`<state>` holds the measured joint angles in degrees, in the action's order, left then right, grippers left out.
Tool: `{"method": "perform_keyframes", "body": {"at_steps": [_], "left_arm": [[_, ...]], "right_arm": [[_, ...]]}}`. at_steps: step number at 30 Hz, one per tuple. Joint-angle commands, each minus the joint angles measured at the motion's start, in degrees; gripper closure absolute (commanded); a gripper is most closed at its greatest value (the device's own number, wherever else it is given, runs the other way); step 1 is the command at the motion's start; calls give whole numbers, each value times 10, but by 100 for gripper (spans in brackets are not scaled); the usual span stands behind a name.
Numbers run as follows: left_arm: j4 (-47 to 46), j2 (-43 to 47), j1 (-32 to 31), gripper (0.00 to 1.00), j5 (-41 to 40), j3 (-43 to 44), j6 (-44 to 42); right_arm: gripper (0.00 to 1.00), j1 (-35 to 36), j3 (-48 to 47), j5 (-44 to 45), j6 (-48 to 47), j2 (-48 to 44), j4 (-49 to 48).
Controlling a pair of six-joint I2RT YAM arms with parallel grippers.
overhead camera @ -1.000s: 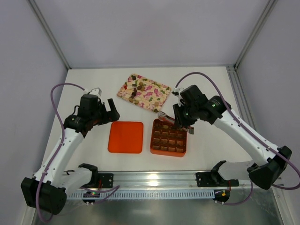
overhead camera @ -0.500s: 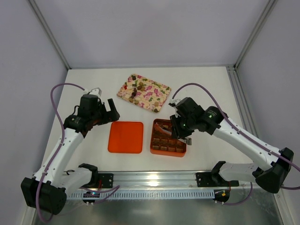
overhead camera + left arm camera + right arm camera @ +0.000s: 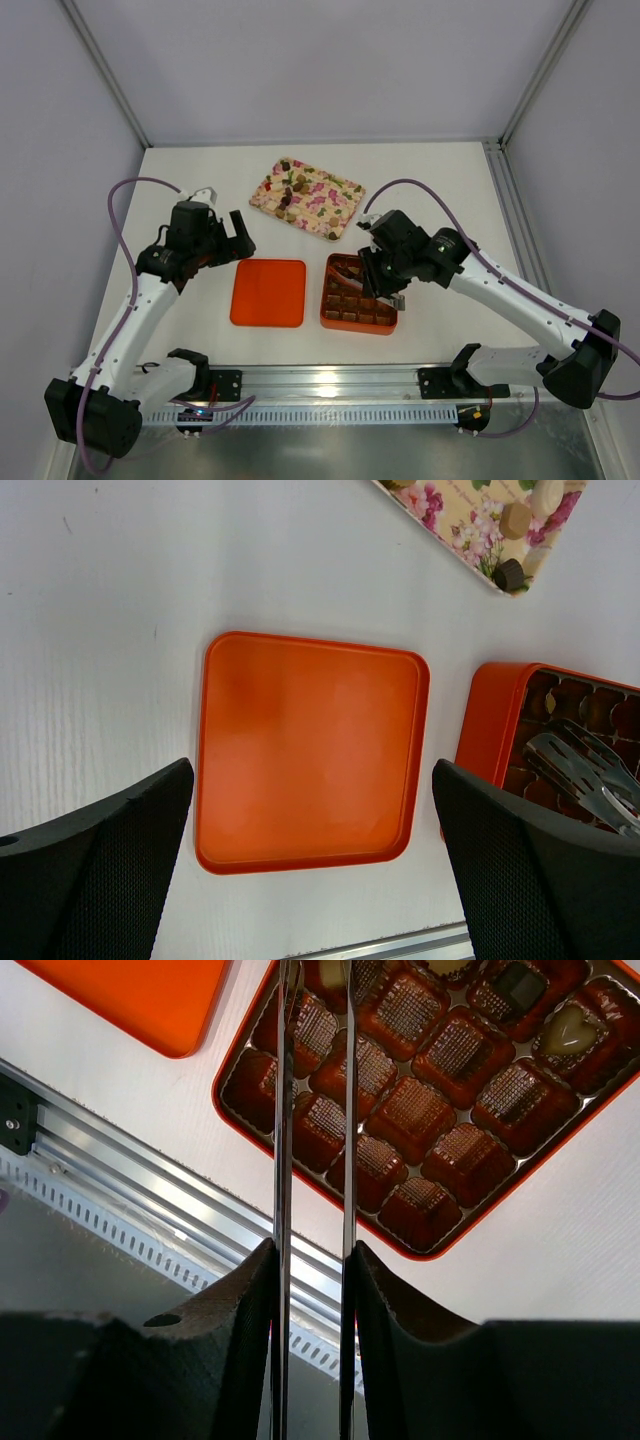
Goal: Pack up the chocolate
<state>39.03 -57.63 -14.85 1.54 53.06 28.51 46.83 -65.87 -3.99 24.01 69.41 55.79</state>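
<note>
Loose chocolate, dark, brown and tan lumps, lies on the pink floral tray at the back. The orange box has a brown grid of cells. A pale heart piece and a dark piece sit in its far cells. My right gripper is shut on metal tongs, which reach over the box's left cells. Their tips are cut off in the right wrist view, so I cannot tell whether they hold a piece. My left gripper is open and empty above the orange lid.
The orange lid lies flat just left of the box. An aluminium rail runs along the table's near edge, close to the box. The frame posts stand at the back corners.
My right arm has swung toward the near edge, carrying the tongs from the box's far edge to over its left cells. The left arm has not moved.
</note>
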Motion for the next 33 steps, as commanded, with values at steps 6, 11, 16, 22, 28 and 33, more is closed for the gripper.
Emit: {"method": "perform_keyframes", "body": {"at_steps": [6,11,16,22,28,33], "left_arm": [[-9,1,3,0,-6,6,2],[-9,1,3,0,-4,6,1],[-10,2,2,0,-5,6,1],[-9,1,2,0,0,7,1],[-11,-5,3,0,4,9,0],[-11,-6,3,0,7,8,1]], "right_arm": [[62,5,-9,11,2,4,-17],[61,-1,-64,56,-14,16,8],[61,-55,-160,59,-61,59,27],[61,-124,-261,27,-116,169,25],[59,-143,-348,14,-143,289,34],[58,-143,-378,14,-151,337,38]]}}
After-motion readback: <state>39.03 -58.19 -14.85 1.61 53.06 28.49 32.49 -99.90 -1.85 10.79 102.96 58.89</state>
